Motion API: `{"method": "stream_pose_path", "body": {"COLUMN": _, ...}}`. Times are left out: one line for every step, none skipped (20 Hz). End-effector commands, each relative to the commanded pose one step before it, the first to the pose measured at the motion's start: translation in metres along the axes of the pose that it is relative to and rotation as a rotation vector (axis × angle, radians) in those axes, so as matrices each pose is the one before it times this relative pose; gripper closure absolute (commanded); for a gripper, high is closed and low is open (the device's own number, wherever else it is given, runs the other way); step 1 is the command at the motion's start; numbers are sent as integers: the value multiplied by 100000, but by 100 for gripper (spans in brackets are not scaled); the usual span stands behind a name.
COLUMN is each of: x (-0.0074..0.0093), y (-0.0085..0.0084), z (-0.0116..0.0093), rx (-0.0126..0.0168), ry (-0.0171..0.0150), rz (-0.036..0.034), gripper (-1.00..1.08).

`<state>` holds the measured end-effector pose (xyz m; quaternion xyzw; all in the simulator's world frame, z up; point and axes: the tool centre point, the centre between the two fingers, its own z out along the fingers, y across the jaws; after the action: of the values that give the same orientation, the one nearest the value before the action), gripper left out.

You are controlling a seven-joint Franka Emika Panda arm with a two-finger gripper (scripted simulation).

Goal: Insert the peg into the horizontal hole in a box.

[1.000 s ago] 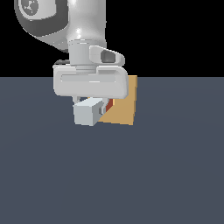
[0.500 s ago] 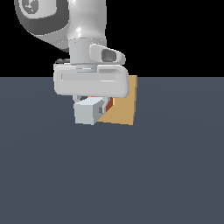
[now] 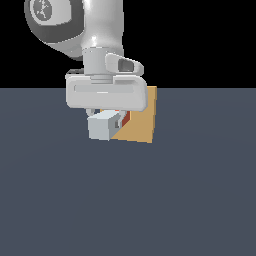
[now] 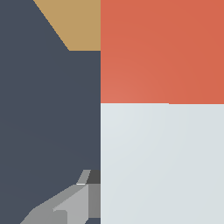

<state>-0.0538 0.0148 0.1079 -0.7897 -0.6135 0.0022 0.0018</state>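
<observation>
the end effector [image 3: 106, 116] is clamped on the peg [image 3: 103, 126], held level above the dark tabletop [image 3: 125, 200]. the peg's pale end faces out; its red-orange half [image 3: 125, 117] points at the tan box [image 3: 142, 122], which stands just behind, on the exterior view's right. the hole is hidden.

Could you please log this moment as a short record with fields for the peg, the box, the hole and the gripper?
peg: white end faces the camera in the exterior view, red-orange half points toward the box
box: tan block standing on the dark floor behind the peg
hole: hidden by the peg and the hand
gripper: low over the floor, shut on the peg
</observation>
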Motion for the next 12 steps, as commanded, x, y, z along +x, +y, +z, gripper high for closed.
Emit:
{"method": "stream_pose_path", "body": {"x": 1479, "y": 84, "z": -258, "rx": -530, "ry": 212, "rz": -160, "gripper": 108}}
{"method": "stream_pose_path", "body": {"x": 719, "y": -9, "z": 4, "rx": 0, "ry": 0, "rz": 0, "gripper": 108}}
{"method": "stream_pose_path", "body": {"x": 793, "y": -13, "z": -35, "rx": -63, "ry": 29, "rz": 5, "gripper": 108}}
{"method": "stream_pose_path", "body": {"x": 865, "y": -8, "z": -23, "rx": -45, "ry": 19, "rz": 3, "gripper": 108}}
{"method": "stream_pose_path", "body": {"x": 868, "y": 2, "z": 5, "rx": 0, "ry": 0, "rz": 0, "gripper": 108}}
{"method": "stream_pose_path", "body": {"x": 794, "y": 1, "z": -35, "rx": -64, "ry": 25, "rz": 4, "gripper": 108}}
{"method": "stream_pose_path", "body": {"x": 728, "y": 12, "z": 4, "rx": 0, "ry": 0, "rz": 0, "gripper": 108}}
{"method": "stream_pose_path", "body": {"x": 654, "y": 12, "z": -25, "rx": -47, "ry": 15, "rz": 1, "gripper": 108}}
{"method": "stream_pose_path", "body": {"x": 580, "y": 15, "z": -25, "rx": -47, "ry": 13, "rz": 0, "gripper": 108}}
{"method": "stream_pose_path", "body": {"x": 506, "y": 23, "z": 3, "rx": 0, "ry": 0, "rz": 0, "gripper": 108}}
{"method": "stream_pose_path", "body": {"x": 428, "y": 24, "z": 2, "rx": 0, "ry": 0, "rz": 0, "gripper": 108}}
{"method": "stream_pose_path", "body": {"x": 350, "y": 16, "z": -26, "rx": -48, "ry": 6, "rz": -4, "gripper": 108}}
